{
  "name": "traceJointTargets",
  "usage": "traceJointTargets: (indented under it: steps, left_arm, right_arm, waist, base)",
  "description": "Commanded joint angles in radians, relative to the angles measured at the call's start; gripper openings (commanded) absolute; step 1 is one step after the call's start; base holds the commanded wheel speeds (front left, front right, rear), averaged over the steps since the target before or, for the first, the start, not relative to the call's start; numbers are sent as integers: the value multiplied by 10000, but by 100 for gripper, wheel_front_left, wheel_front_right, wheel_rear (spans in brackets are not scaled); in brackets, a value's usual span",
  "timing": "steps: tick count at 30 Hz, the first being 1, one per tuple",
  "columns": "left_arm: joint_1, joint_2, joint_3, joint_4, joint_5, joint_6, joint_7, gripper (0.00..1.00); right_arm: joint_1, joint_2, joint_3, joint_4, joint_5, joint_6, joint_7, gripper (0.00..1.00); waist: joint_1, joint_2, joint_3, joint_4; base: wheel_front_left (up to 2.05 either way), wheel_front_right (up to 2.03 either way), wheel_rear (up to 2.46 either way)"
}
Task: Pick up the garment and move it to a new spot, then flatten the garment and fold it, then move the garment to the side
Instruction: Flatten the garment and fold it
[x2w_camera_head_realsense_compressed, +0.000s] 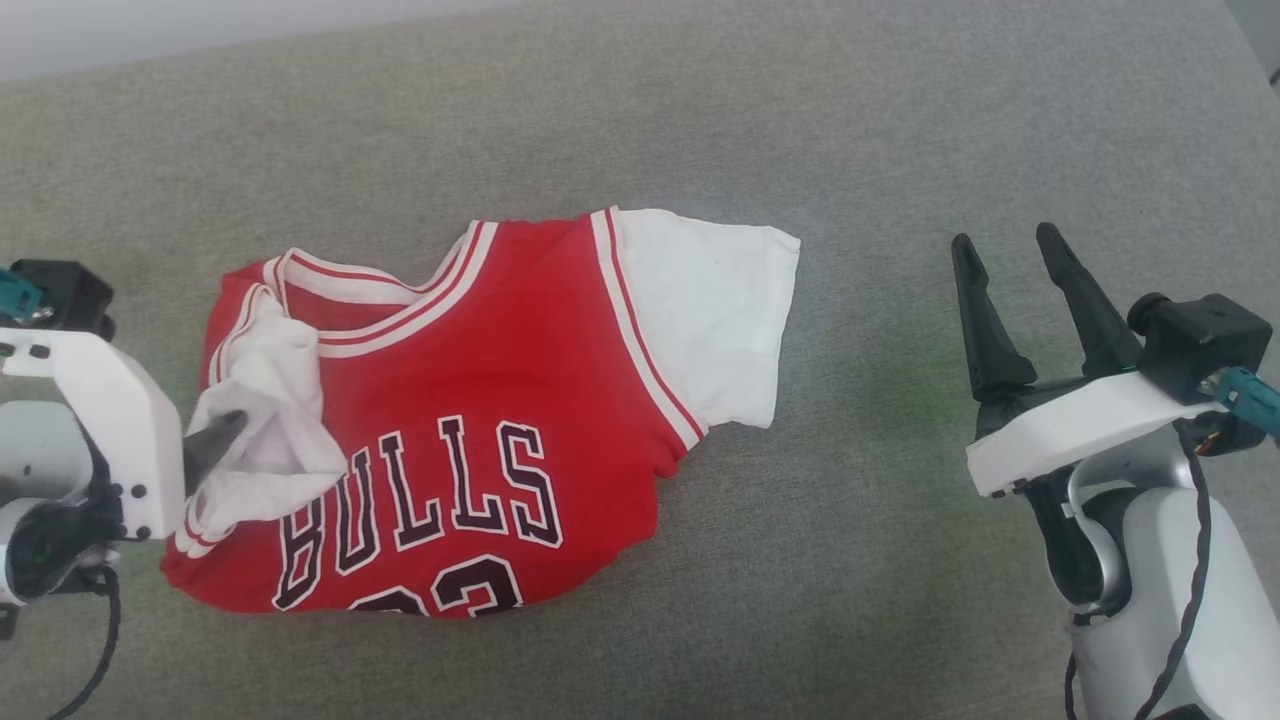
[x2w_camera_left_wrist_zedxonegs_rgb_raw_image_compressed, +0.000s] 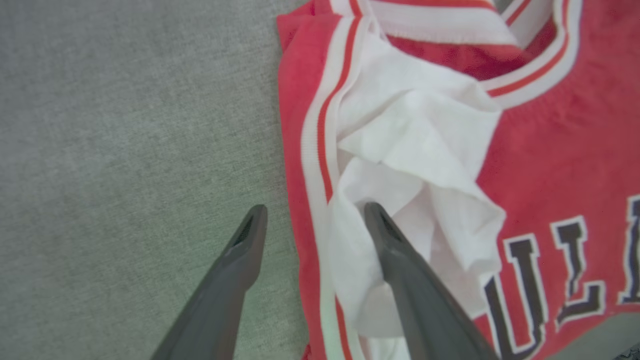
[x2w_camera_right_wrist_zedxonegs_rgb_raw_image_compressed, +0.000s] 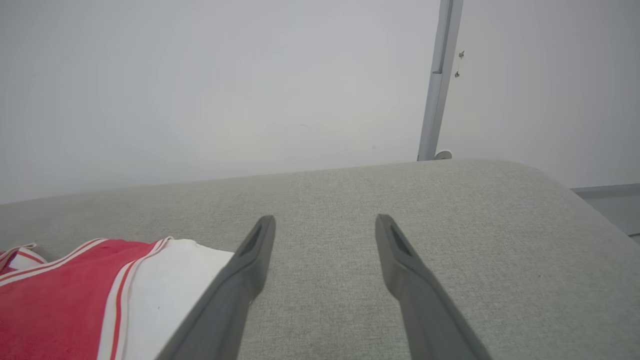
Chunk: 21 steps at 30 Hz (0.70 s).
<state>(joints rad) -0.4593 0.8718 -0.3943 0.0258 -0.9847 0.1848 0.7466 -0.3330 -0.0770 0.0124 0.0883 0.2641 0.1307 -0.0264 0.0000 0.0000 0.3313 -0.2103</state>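
The garment (x2w_camera_head_realsense_compressed: 480, 400) lies face up on the grey padded surface (x2w_camera_head_realsense_compressed: 860, 130), a red shirt with dark "BULLS" lettering. One white sleeve (x2w_camera_head_realsense_compressed: 710, 310) is spread flat to the right. The other sleeve (x2w_camera_left_wrist_zedxonegs_rgb_raw_image_compressed: 415, 150) is crumpled over the chest at the left. My left gripper (x2w_camera_left_wrist_zedxonegs_rgb_raw_image_compressed: 315, 210) is open and straddles the shirt's striped left edge: one finger (x2w_camera_left_wrist_zedxonegs_rgb_raw_image_compressed: 405, 270) is over the crumpled sleeve, the other over bare surface. It holds nothing. My right gripper (x2w_camera_head_realsense_compressed: 1008, 245) stands open and empty to the right of the shirt, apart from it. In the right wrist view the right gripper (x2w_camera_right_wrist_zedxonegs_rgb_raw_image_compressed: 325, 220) is beside the flat sleeve (x2w_camera_right_wrist_zedxonegs_rgb_raw_image_compressed: 170, 285).
The grey surface stretches wide behind and to the right of the shirt. Its far edge (x2w_camera_right_wrist_zedxonegs_rgb_raw_image_compressed: 350, 170) meets a pale wall, and its right end rounds off (x2w_camera_right_wrist_zedxonegs_rgb_raw_image_compressed: 575, 195). A grey vertical post (x2w_camera_right_wrist_zedxonegs_rgb_raw_image_compressed: 435, 100) runs up the wall behind it.
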Motion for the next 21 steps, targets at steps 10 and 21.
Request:
traceJointTargets:
  steps: [10,21]
  left_arm:
    - [-187,-155,121,976,-341,-108,9,0]
    - [110,205,1268,921,-714,384,-825,0]
  right_arm:
    - [68,-20,-126,36,-55,1,-82,100]
    - [154,-8,-280,-111,-187,1,67,100]
  waist:
    - [0,0,-8,-30]
    - [0,0,-105,356]
  base:
    - [0,0,0]
    - [0,0,0]
